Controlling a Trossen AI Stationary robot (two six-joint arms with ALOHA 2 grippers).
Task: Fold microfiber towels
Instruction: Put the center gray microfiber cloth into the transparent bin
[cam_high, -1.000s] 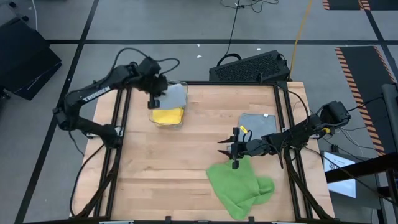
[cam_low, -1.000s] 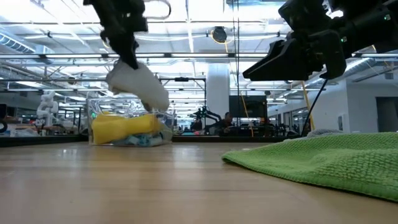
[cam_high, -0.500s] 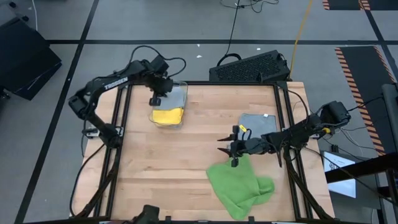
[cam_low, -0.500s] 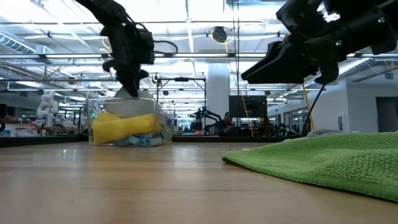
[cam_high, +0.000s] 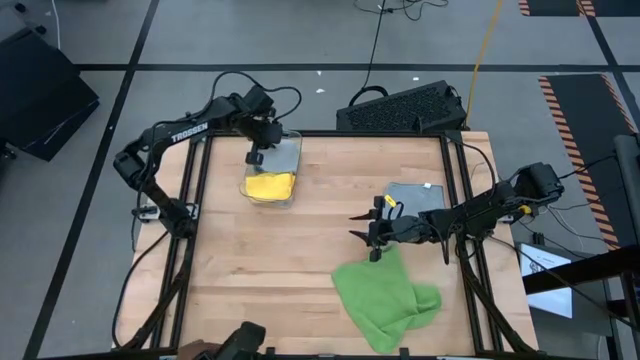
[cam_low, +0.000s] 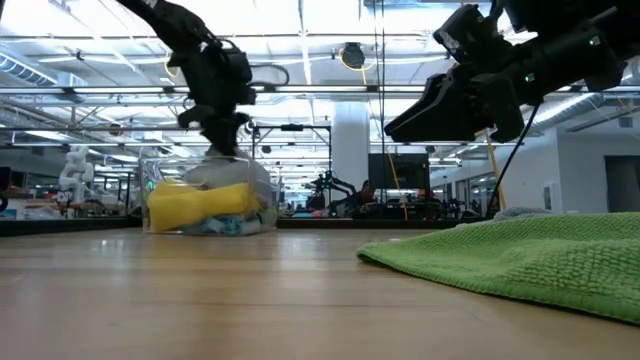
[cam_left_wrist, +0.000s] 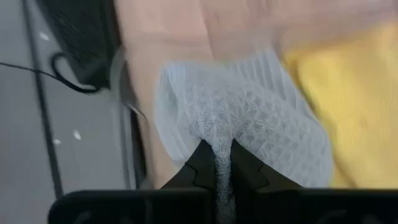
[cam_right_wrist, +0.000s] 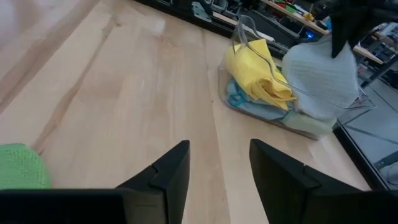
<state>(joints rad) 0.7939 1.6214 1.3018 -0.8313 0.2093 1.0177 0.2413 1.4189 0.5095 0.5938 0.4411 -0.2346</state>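
Left-wrist-only: grey towel (cam_left_wrist: 242, 118) between fingers (cam_left_wrist: 202, 165)

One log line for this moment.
left gripper: shut on grey towel, over bin | right gripper: open, above green towel

The left wrist view is blurred: the grey towel (cam_left_wrist: 239, 115) and yellow towel (cam_left_wrist: 348, 106) show as soft patches, and the yellow towel is cut off by the picture's edge. In the clear bin (cam_right_wrist: 348, 102), the light blue towel (cam_right_wrist: 239, 98) lies mostly hidden beneath the yellow one. In the low view, the green towel (cam_low: 520, 258) is cut off at the picture's right edge. A folded grey towel (cam_high: 415, 197) at the bench's right side is partly covered by the right arm.
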